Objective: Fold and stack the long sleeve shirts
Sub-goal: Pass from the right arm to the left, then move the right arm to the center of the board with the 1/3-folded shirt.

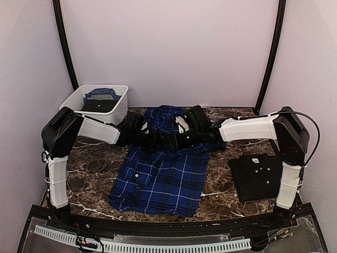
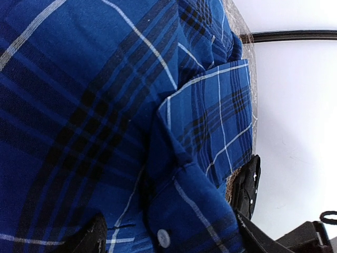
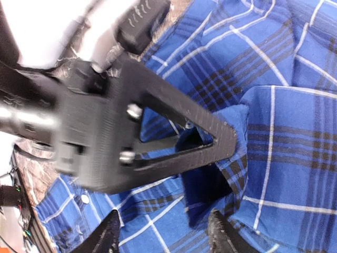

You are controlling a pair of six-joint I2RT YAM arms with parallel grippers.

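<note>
The royal-blue plaid shirt [image 1: 163, 174] lies spread on the marble table [image 1: 95, 158], collar end to the back. Both grippers meet over its upper middle. My left gripper [image 1: 150, 138] is open, its fingers wide apart, with a folded sleeve cuff and a white button [image 2: 163, 238] between them [image 2: 174, 240]. My right gripper [image 1: 178, 138] is open just above the plaid cloth [image 3: 164, 234], right beside the left gripper's triangular finger [image 3: 210, 145], which touches a raised fold. The black shirt [image 1: 258, 176] lies folded at the right, white buttons up.
A white plastic tub [image 1: 118, 110] stands at the back left with blue plaid and black cloth in it. Walls close in the table at the back and on both sides. A black rail [image 1: 158, 226] runs along the near edge.
</note>
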